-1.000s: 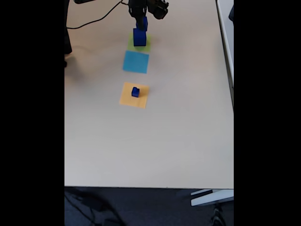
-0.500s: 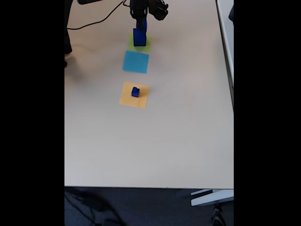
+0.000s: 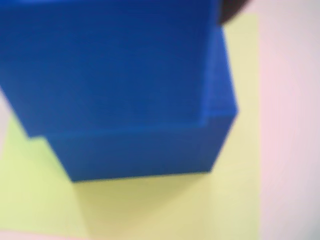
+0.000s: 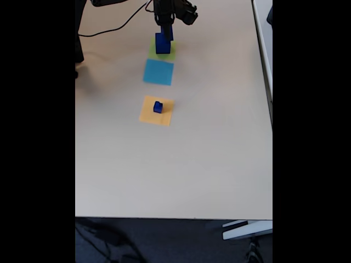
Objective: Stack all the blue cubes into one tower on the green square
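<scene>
Tower: a large glossy royal-blue cube sits on the flat lime-green paper square at the far end of the bench; in the wrist view a second, slightly smaller blue cube is held over it, its edges set in from the lower cube's right and front edges.

Progress: the second cube is still held over the first, not yet stacked, so the job looks less than two-thirds done, judging by what lies on the bench.

Remaining: one tiny dark-blue cube sits on the flat orange paper square, well apart from the tower; the flat light-blue paper square between the two is bare.

End effector: the black end effector hangs directly over the tower in the fixed view; its jaws are clamped on the upper cube.

Hard to make out: the wrist view is blurred and close, the upper cube cut off at the top and left edges; whether it fully touches the lower cube is unclear. In the fixed view the two cubes merge into one blue shape.

Cut off: the arm's base leaves the frame at the top.
</scene>
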You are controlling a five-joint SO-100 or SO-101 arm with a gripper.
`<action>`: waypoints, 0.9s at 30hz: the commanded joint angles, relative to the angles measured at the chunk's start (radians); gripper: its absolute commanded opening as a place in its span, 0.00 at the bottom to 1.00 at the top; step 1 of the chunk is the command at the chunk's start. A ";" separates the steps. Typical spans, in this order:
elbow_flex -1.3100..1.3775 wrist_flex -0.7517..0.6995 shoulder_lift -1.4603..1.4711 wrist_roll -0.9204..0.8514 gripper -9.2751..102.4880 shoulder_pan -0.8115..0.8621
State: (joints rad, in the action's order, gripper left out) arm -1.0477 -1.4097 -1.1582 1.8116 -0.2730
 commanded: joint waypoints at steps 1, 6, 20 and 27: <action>0.051 0.012 -0.029 -0.011 0.10 -0.018; 0.049 0.009 -0.031 -0.023 0.10 -0.028; 0.034 -0.046 -0.032 0.055 0.10 -0.021; 0.043 -0.046 -0.026 0.037 0.10 -0.008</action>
State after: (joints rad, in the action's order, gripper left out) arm -1.0477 -1.4542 -1.1582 1.8561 -0.2945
